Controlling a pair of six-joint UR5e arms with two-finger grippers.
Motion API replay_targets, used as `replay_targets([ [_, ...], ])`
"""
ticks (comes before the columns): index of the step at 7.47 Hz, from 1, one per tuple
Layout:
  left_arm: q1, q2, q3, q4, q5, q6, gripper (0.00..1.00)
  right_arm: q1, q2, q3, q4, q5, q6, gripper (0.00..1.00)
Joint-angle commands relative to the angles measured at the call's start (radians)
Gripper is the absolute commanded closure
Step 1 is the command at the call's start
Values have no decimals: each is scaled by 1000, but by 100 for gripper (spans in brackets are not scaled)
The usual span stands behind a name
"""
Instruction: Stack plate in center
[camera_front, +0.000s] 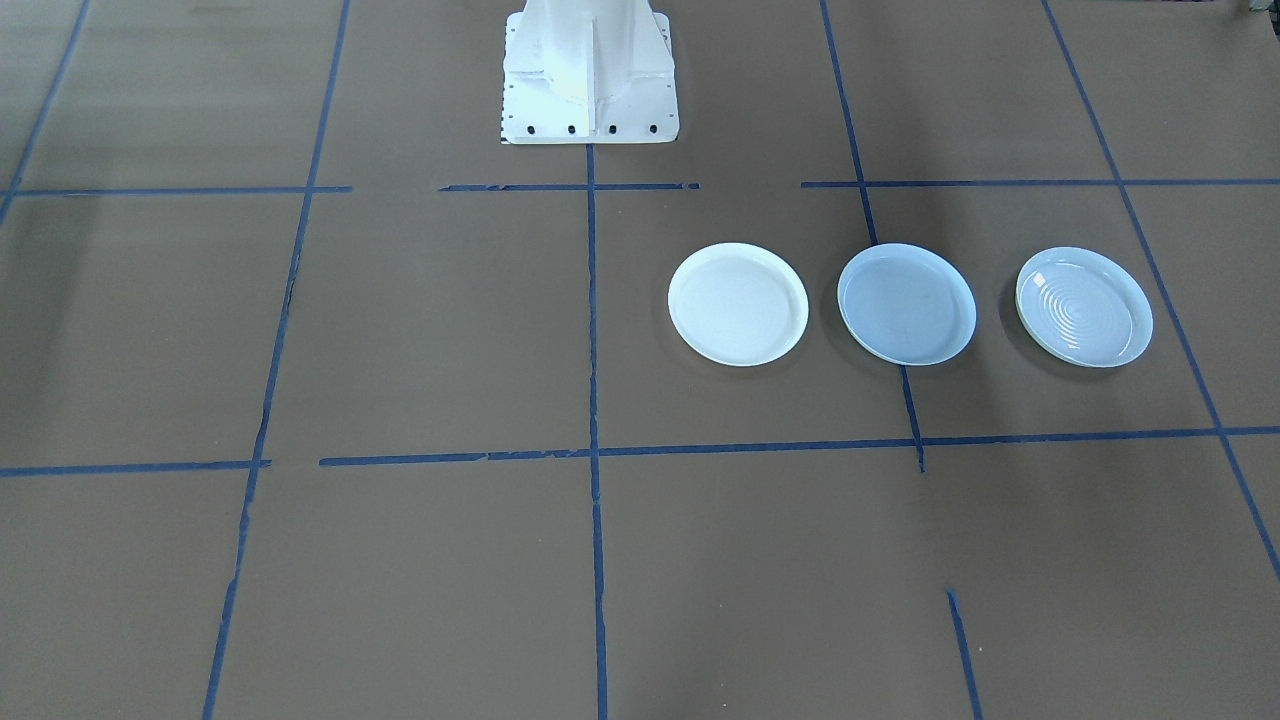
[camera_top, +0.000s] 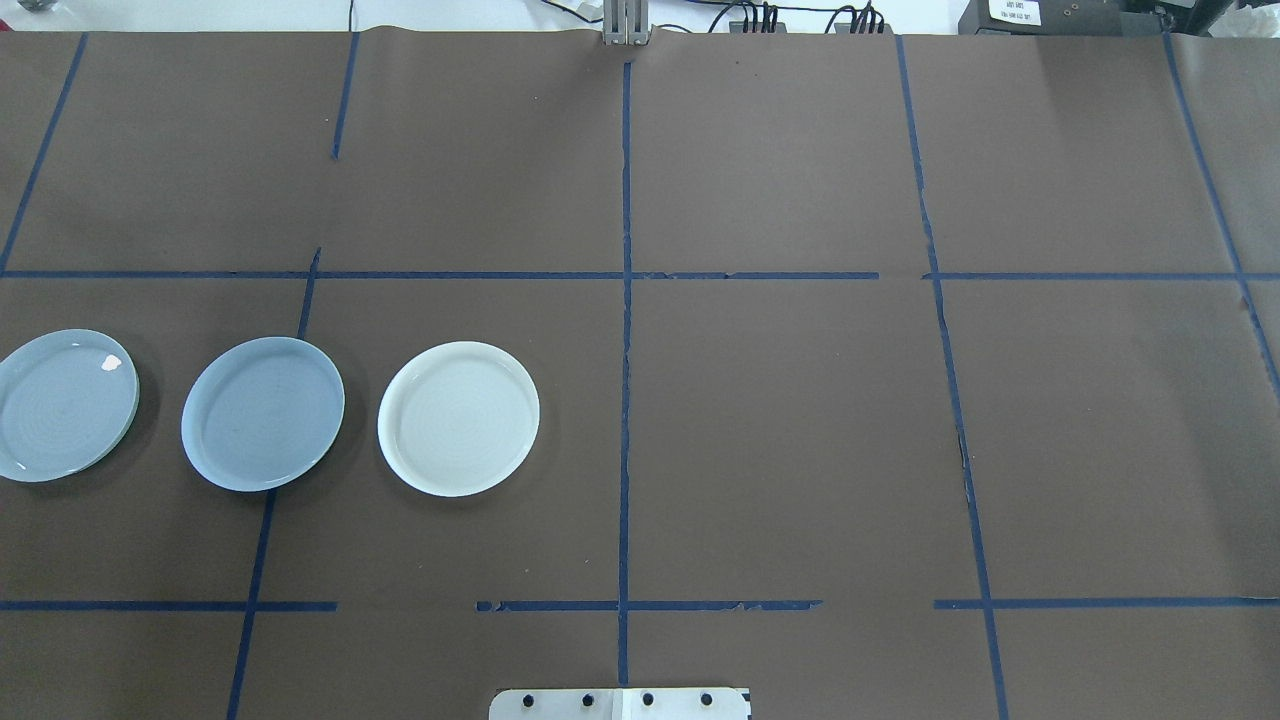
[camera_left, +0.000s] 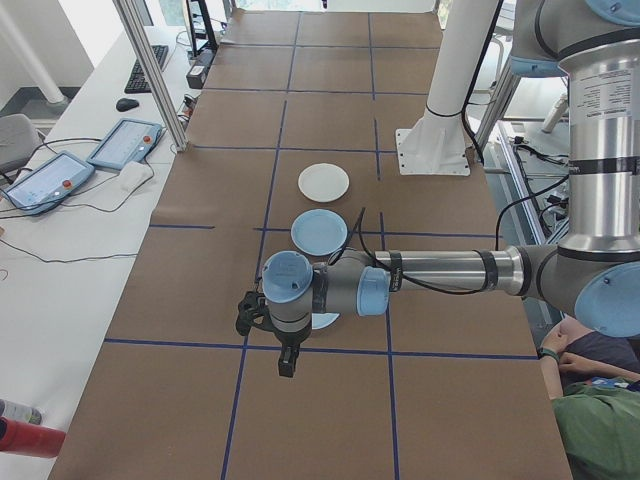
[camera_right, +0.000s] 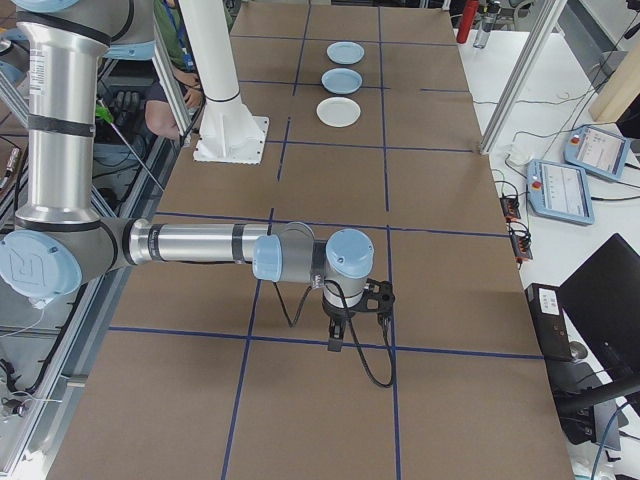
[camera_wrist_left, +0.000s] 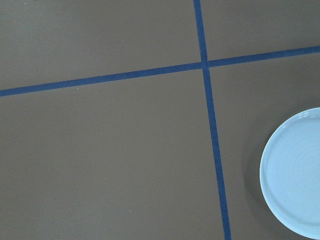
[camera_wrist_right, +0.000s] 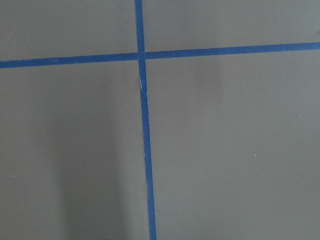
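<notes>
Plates in a row: white plate, pale blue plate, ridged plate.

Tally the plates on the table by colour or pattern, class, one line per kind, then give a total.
Plain white plate: 1
Plain pale blue plate: 1
Ridged plate with greenish rim: 1
Total: 3 plates

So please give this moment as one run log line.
phase: start | white plate, pale blue plate, ridged plate: in row, unstacked | end effectors: state unclear
</notes>
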Motion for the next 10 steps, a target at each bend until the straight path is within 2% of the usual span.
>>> replay_targets([
  [1, 4, -2, -3, 0, 0, -1, 0, 0, 0, 0, 0, 0, 0, 0],
  [4, 7, -2, -2, -6, -11, -1, 0, 0, 0, 0, 0, 0, 0, 0],
  [5, 34, -9, -5, -24, -34, -3, 0, 0, 0, 0, 0, 0, 0, 0],
  [6, 91, -9, 3, -30, -57, -4, 0, 0, 0, 0, -2, 0, 0, 0],
  [8, 224, -15, 8, -59, -57, -61, 0, 0, 0, 0, 0, 0, 0, 0],
  [9, 285, -15, 40, -172, -57, -184, 0, 1, 0, 0, 0, 0, 0, 0],
  [10, 344, -15, 102, -334, -55, -330, 0, 0, 0, 0, 0, 0, 0, 0],
])
